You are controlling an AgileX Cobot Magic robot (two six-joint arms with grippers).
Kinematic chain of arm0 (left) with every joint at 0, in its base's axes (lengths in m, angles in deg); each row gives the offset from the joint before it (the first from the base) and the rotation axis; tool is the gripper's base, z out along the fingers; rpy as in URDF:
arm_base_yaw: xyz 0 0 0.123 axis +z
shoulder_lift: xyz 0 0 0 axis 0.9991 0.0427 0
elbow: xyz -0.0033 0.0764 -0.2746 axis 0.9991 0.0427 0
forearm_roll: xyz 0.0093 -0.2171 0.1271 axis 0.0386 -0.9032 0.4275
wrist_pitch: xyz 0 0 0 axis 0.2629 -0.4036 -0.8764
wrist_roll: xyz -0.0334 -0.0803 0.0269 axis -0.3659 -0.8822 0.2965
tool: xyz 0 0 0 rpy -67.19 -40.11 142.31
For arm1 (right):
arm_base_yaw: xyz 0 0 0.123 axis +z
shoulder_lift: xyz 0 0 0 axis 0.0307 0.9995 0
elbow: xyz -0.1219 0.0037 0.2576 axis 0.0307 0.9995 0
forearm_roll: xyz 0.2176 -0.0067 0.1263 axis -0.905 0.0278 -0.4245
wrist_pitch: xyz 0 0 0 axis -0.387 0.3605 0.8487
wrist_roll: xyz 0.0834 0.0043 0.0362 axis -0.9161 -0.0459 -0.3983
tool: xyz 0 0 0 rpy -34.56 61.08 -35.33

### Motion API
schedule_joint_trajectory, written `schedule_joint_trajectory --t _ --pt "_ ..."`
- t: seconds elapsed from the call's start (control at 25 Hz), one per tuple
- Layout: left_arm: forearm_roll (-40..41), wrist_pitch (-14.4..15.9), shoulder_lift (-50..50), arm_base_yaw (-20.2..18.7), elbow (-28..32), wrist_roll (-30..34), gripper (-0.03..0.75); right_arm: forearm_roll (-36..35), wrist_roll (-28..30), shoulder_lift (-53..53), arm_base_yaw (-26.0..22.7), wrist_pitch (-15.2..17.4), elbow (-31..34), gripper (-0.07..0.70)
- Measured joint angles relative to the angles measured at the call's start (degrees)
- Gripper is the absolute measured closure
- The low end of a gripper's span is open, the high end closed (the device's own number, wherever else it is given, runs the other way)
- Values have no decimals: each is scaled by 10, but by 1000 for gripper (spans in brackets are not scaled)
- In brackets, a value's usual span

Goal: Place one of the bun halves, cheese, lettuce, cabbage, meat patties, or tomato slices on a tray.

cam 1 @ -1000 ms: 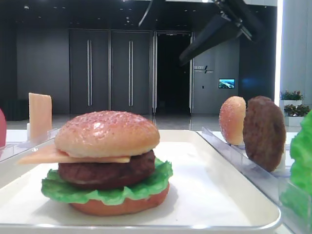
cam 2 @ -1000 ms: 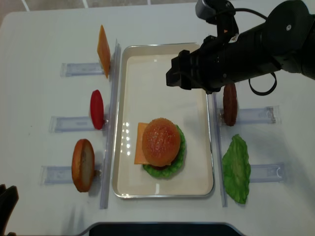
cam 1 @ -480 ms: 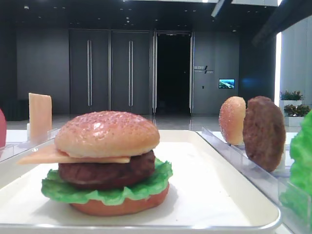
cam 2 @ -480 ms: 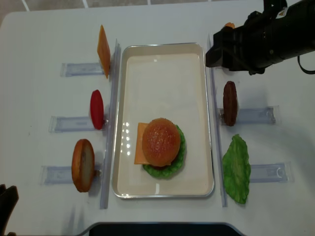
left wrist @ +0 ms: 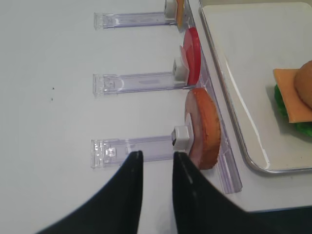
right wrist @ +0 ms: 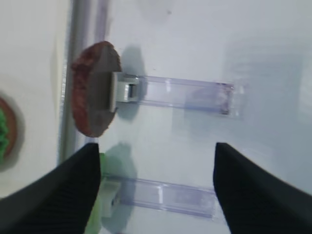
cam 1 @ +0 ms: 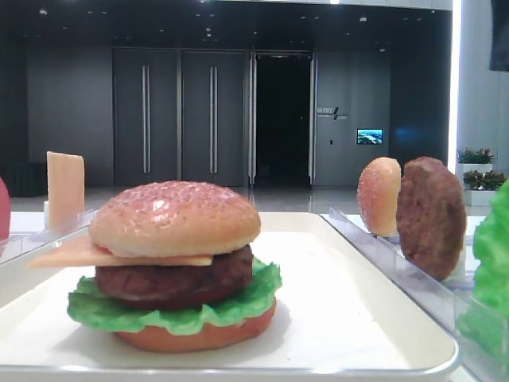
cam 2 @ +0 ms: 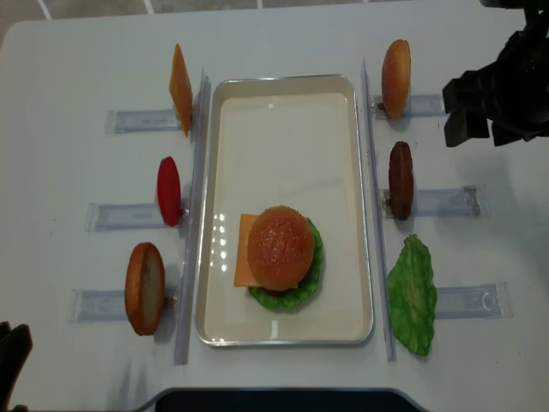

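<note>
While my left pincer [left wrist: 157, 168] waits low with its fingers nearly together and nothing in them, a bun half [cam 2: 144, 288] stands beside it on the white counter [cam 2: 77, 163]. The tray [cam 2: 283, 129] in the middle holds a whole burger [cam 2: 280, 257]. My right pincer [right wrist: 156, 190] hangs wide apart, empty, over the bare counter.

I see the cream tray [cam 2: 283, 112] holding 1 stacked burger: a domed speckled bun half [cam 2: 280, 246] over cheese [cam 2: 242, 262], patty and lettuce [cam 2: 296, 296]. Spare bun halves [cam 2: 395, 65], a meat patty [cam 2: 401, 179] and a lettuce leaf [cam 2: 412, 294] stand in racks beside it.
</note>
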Motion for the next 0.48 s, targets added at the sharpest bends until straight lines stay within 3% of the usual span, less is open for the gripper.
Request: schedule_joint_trajectory --t 0.16,0.48 --pt "0 0 0 0 0 0 557 31 -7 0 -37 30 0 135" --pt "0 0 0 0 0 0 557 47 13 0 -100 57 0 135"
